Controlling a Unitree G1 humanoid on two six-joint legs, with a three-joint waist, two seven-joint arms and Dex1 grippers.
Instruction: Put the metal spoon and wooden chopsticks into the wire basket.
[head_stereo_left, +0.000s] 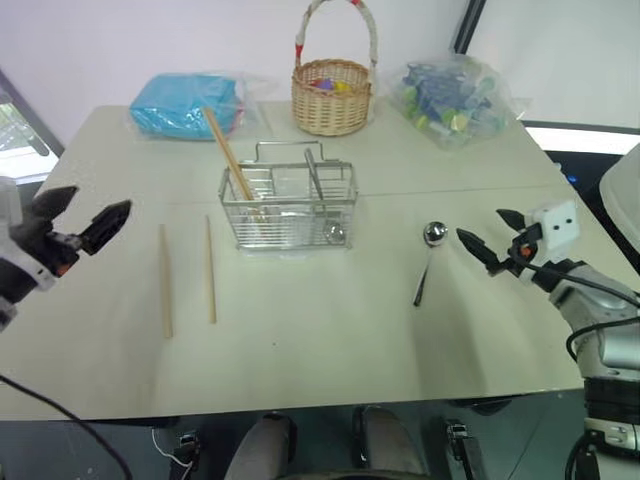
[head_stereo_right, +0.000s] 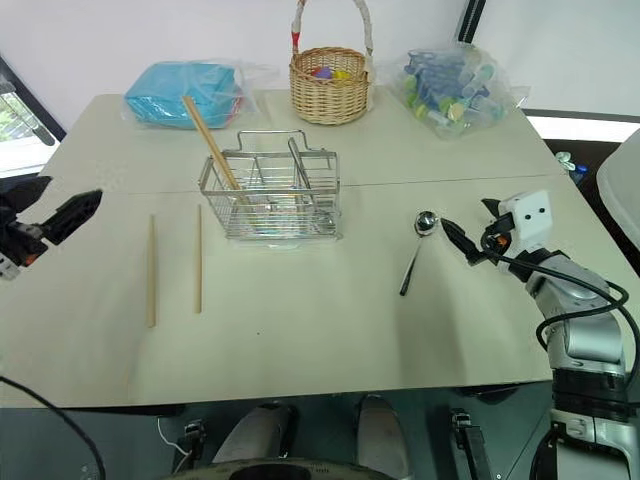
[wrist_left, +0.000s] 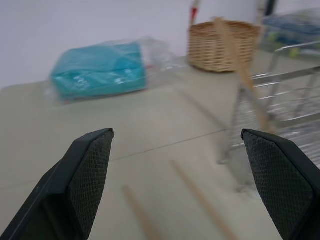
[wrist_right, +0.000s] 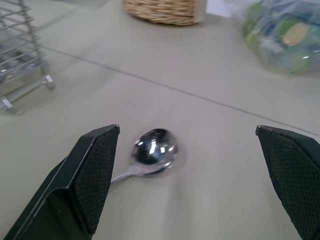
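The wire basket (head_stereo_left: 288, 205) stands mid-table with a wooden chopstick (head_stereo_left: 228, 155) leaning out of its left compartment and another spoon (head_stereo_left: 318, 190) inside. Two wooden chopsticks (head_stereo_left: 165, 280) (head_stereo_left: 210, 268) lie side by side on the table to the basket's left. The metal spoon (head_stereo_left: 428, 258) lies to its right, bowl away from me. My left gripper (head_stereo_left: 97, 203) hovers open left of the loose chopsticks (wrist_left: 200, 197), apart from them. My right gripper (head_stereo_left: 482, 225) is open just right of the spoon (wrist_right: 152, 150), which lies on the table ahead of its fingers, untouched.
At the back of the table a round wicker basket (head_stereo_left: 332, 90) with a tall handle stands between a blue packet in clear plastic (head_stereo_left: 188, 103) and a bag of colourful pieces (head_stereo_left: 450, 98). The table's front edge (head_stereo_left: 300, 405) runs close below the chopsticks.
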